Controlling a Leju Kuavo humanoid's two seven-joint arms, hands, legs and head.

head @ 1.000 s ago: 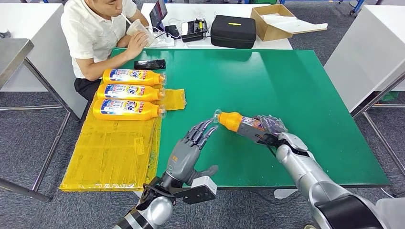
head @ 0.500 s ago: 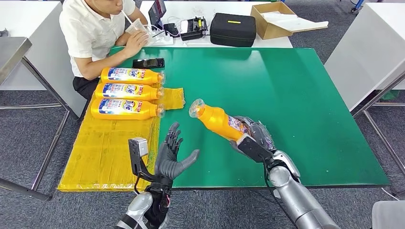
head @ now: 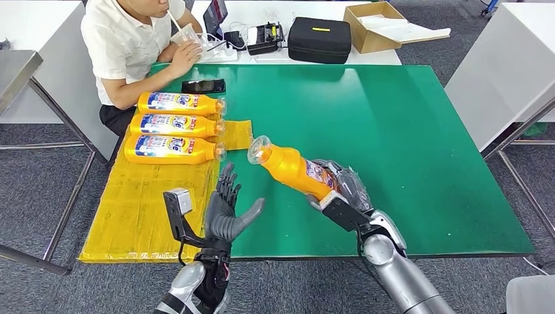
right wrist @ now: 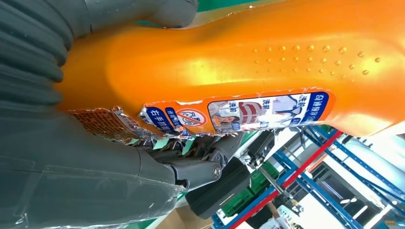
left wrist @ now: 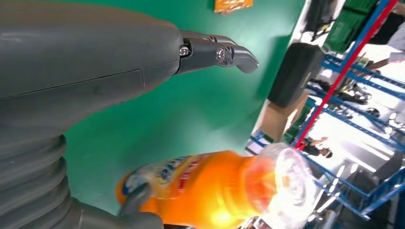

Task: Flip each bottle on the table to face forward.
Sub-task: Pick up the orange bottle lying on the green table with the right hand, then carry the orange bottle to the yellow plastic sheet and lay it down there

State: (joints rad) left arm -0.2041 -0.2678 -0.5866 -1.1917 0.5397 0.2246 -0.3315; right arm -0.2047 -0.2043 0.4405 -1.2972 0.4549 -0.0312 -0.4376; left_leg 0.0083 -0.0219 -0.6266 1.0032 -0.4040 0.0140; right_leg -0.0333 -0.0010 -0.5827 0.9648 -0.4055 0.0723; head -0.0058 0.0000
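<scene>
A green table (head: pixel 393 118) is standing among workbenches. The right hand (head: pixel 347 190) is gripping an orange bottle (head: pixel 291 167) aloft, cap pointing toward three bottles (head: pixel 173 124) lying on yellow sheeting. The left hand (head: pixel 226 209) is waiting, fingers spread, likely to receive it. The right wrist view is showing the bottle's back label (right wrist: pixel 239 112).

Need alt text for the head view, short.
The robot's right hand holds an orange bottle tilted above a green table, with the open left hand raised beside it. Three more bottles lie on a yellow mat near a seated person.
</scene>
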